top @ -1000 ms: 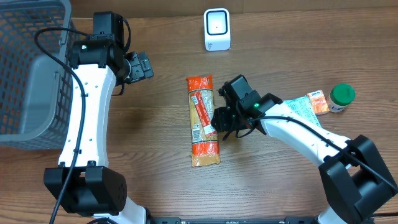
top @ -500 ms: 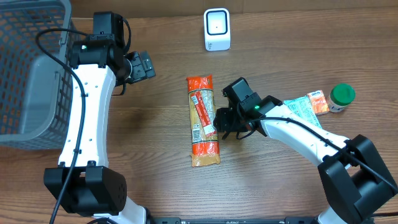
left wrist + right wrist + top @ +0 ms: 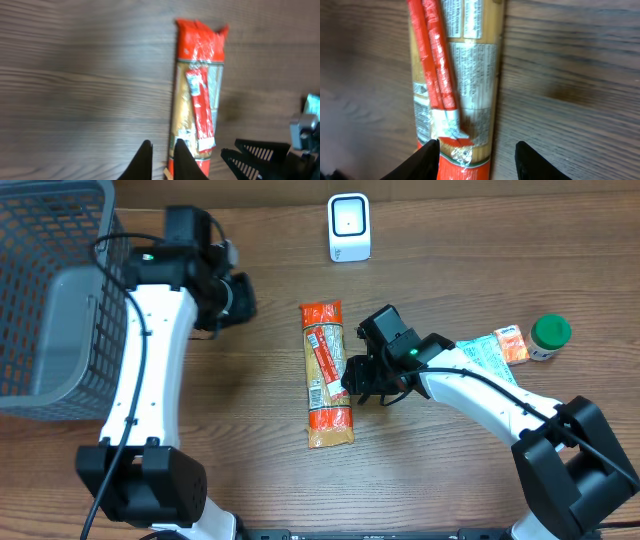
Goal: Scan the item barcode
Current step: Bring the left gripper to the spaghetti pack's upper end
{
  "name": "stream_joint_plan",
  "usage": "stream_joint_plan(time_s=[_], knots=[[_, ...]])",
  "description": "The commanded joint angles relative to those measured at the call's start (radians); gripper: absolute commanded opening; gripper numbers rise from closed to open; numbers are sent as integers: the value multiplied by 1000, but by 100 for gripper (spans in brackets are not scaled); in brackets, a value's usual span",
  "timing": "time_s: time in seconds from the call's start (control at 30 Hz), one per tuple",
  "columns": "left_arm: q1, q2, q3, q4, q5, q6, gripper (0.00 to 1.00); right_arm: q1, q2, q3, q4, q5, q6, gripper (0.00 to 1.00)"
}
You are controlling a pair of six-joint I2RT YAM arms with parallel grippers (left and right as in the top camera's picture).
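Heads up, the main thing that changed in the last second is your left gripper (image 3: 238,298). It was wide open up by the basket (image 3: 40,290), and now its jaws are pressed together on nothing at all. The arm has also swung a bit toward the middle of the desk (image 3: 250,440). From its wrist view it's up in the air looking down on the pasta pack (image 3: 326,375), not touching it. I'd read that as the left arm moving in to join the pick, not parking itself.

Your right gripper (image 3: 362,380) has barely budged. Its jaws are about half spread and sit low over the lower half of the pack. In the right wrist view one finger is over the wrapper and the other is over bare wood just past the pack's right edge. Nothing's pinched yet as far as I can tell.

The pack lies flat and lengthwise mid-desk, well apart from the scanner (image 3: 349,227) at the far edge. A printed label faces up, but I can't pick out the barcode itself. So you're at the grab stage, with the lift and the scan both not yet done. My guess is that a long, crinkly pack held off-centre will droop or swivel, so close gently.
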Motion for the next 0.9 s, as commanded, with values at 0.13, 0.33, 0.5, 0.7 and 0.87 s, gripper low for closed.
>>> stream_joint_plan(time_s=[0.13,0.33,0.5,0.7,0.87], knots=[[-124,-2,-266,192,64,34,4,-94,2,-11,-11,-194,-87,53],[-210,8,-404,367,64,-2,8,-90,3,-47,34,-194,-82,52],[-248,29,-440,444,48,-13,8,-90,3,-104,126,-211,-49,48],[-255,115,-441,504,49,-49,6,-89,3,-124,180,-240,-48,47],[-255,210,-441,529,50,-55,4,-82,3,-134,208,-240,-48,47]])
